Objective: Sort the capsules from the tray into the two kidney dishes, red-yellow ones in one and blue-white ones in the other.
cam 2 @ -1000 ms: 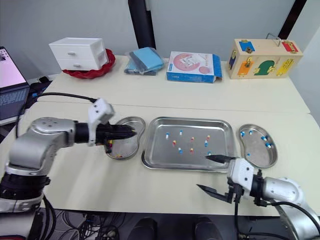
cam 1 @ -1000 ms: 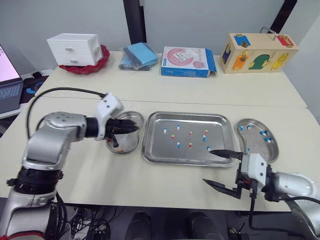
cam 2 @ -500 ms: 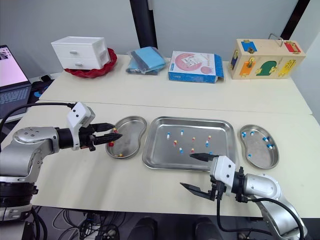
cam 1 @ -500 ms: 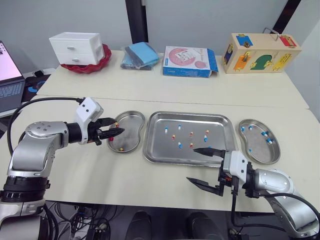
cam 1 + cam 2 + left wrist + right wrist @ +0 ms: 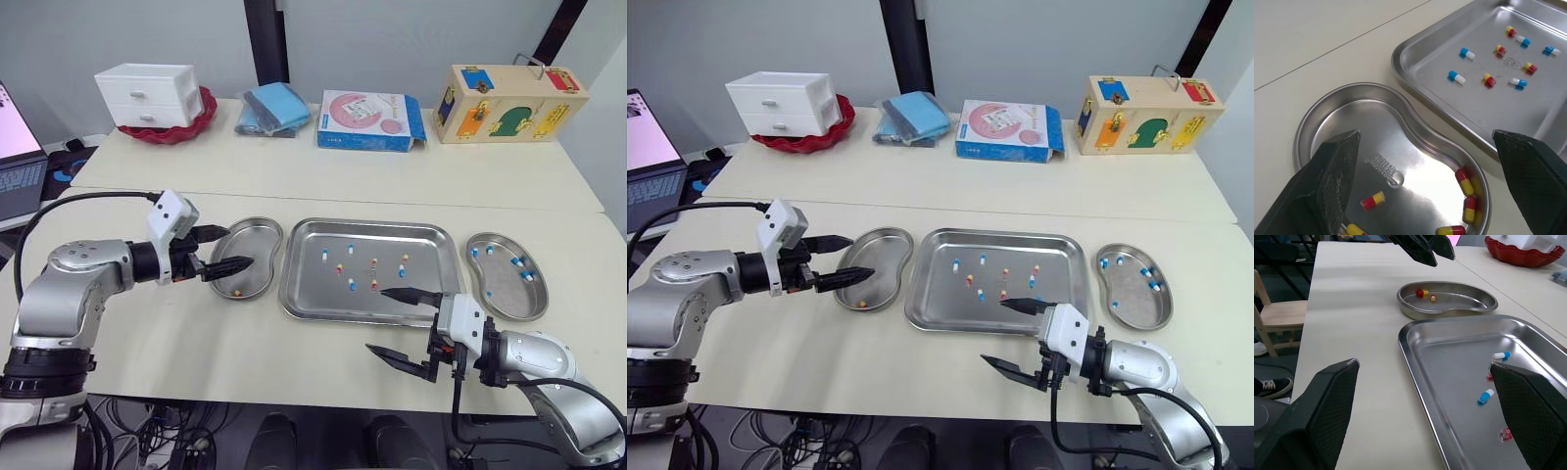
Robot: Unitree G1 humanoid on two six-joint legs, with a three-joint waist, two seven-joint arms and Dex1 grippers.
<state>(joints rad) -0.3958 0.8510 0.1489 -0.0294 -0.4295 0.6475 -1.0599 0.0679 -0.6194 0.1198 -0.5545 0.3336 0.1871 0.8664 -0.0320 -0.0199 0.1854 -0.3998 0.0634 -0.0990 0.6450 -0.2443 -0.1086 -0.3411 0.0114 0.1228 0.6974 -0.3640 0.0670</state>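
Release is the news on the left: the left gripper (image 5: 241,247), which half a second ago pinched a red-yellow capsule at its tips, now has its two black fingers spread apart and empty, reaching in from 9 o'clock over the left dish (image 5: 263,238). The dropped piece has presumably joined the red-yellow capsules (image 5: 1373,199) lying on the dish floor, most of them toward its 6 o'clock rim, so one more of that colour counts as sorted. That dish sits just beside the tray (image 5: 367,222), at the tray's 9 o'clock, and holds no blue-white ones. Several capsules of both colours are left scattered across the middle of the tray, so the job is well short of done. At the tray's 6 o'clock edge the right gripper (image 5: 377,320) hovers with its fingers wide open and nothing between them, in nearly the same spot as half a second ago, its upper finger reaching over the near rim. At the tray's 3 o'clock, the right dish (image 5: 502,299) holds a handful of blue-white capsules (image 5: 526,275). Both arms look free for a fresh pick.
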